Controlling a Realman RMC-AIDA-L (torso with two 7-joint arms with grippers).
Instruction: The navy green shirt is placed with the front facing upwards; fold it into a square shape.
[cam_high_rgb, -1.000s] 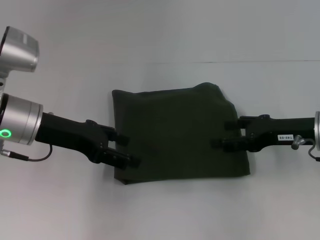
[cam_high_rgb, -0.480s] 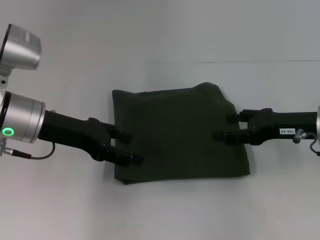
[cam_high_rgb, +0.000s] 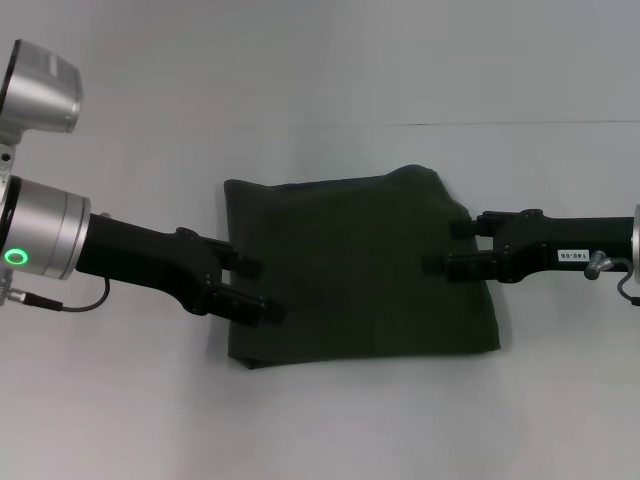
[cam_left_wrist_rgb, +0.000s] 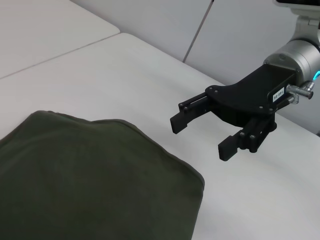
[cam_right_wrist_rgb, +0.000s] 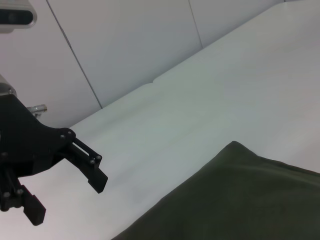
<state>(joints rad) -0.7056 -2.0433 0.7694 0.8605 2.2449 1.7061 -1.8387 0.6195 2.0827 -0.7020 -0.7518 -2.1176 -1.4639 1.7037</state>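
The navy green shirt (cam_high_rgb: 355, 270) lies folded into a rough square on the white table, plain dark cloth facing up, with no print showing. My left gripper (cam_high_rgb: 256, 290) is open at the shirt's left edge with nothing between its fingers. My right gripper (cam_high_rgb: 448, 248) is open at the shirt's right edge, also holding nothing. The left wrist view shows a rounded corner of the shirt (cam_left_wrist_rgb: 90, 175) and, beyond it, the right gripper (cam_left_wrist_rgb: 200, 132) open and clear of the cloth. The right wrist view shows the shirt (cam_right_wrist_rgb: 240, 200) and the left gripper (cam_right_wrist_rgb: 65, 195) open in the air.
The white table (cam_high_rgb: 330, 420) surrounds the shirt on all sides. A seam (cam_high_rgb: 520, 123) runs across the table at the back. Pale wall panels (cam_right_wrist_rgb: 125, 45) stand behind the table.
Both grippers have shifted slightly toward the far side of the table along the shirt's edges, staying open. The shirt has not moved.
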